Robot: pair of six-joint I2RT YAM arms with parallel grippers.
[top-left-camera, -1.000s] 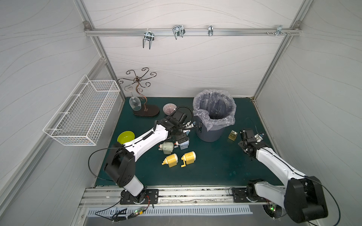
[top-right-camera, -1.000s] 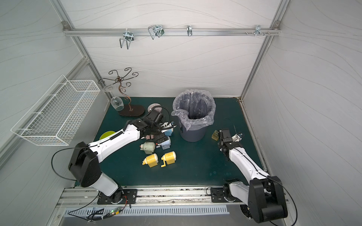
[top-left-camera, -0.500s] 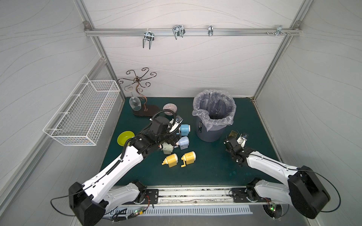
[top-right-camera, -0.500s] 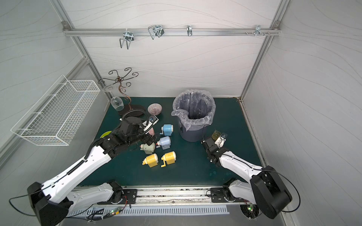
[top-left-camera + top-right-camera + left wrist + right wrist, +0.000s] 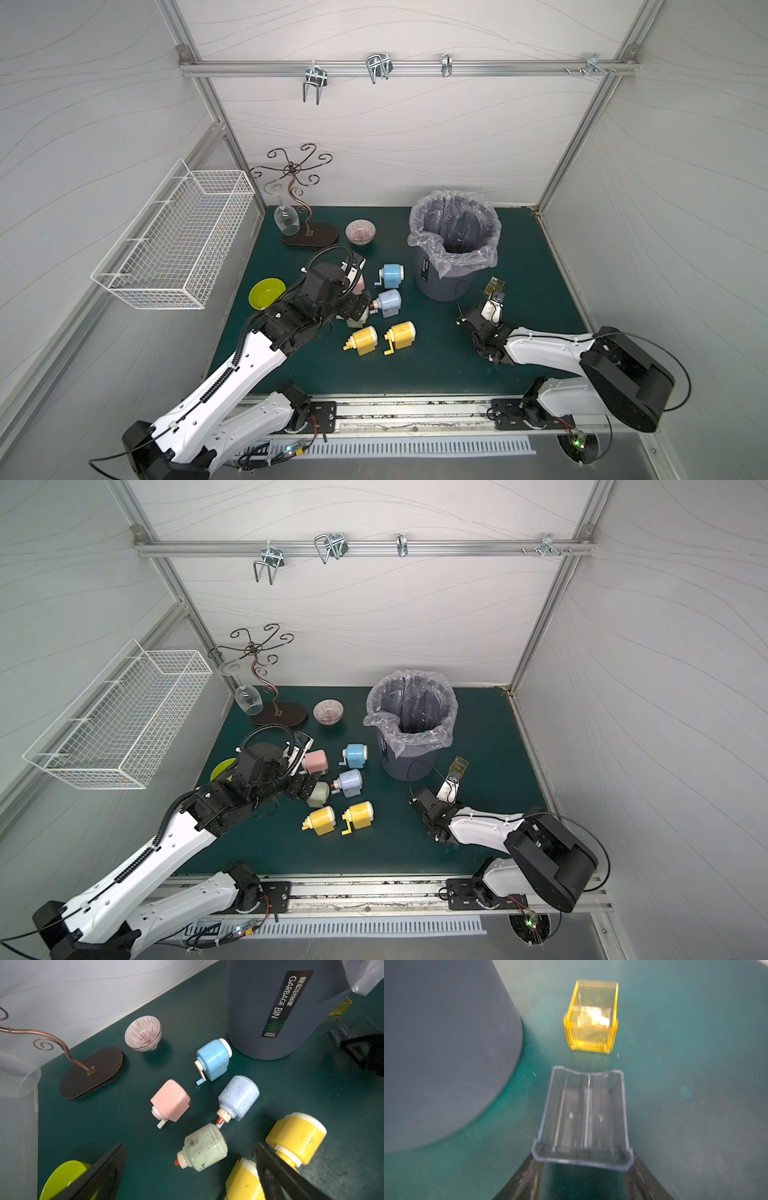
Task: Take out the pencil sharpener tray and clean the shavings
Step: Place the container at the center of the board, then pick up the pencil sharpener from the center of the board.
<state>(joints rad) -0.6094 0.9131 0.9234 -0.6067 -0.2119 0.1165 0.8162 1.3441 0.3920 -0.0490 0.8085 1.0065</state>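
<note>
Jaws first: the right jaws are pinched narrow on the end of the clear tray, holding it low over the desk right next to the bin. The left jaws are spread wide with nothing in them. They hang over the bunch of sharpeners on the other side of the bin, closest to the pale green sharpener.

So what changed in the last second? The right arm has swung down from its higher spot beside the bin and now lies almost flat, taking the clear tray with it. The left arm has backed away from the bin, so the pink sharpener and blue sharpener now sit out in the open. The yellow tray hasn't budged. It's still on the desk just beside the bin, right past the clear tray's far end and not touching it.

The clear tray looks empty to me, though the wrist view is blurry. I can't spot any shavings; the pale patch inside the yellow tray is just glare. My read is that the clear tray is done and headed for a put-down or back into its sharpener. The yellow one may or may not still need tipping into the bin. I can't tell which sharpener the clear tray belongs to.
</note>
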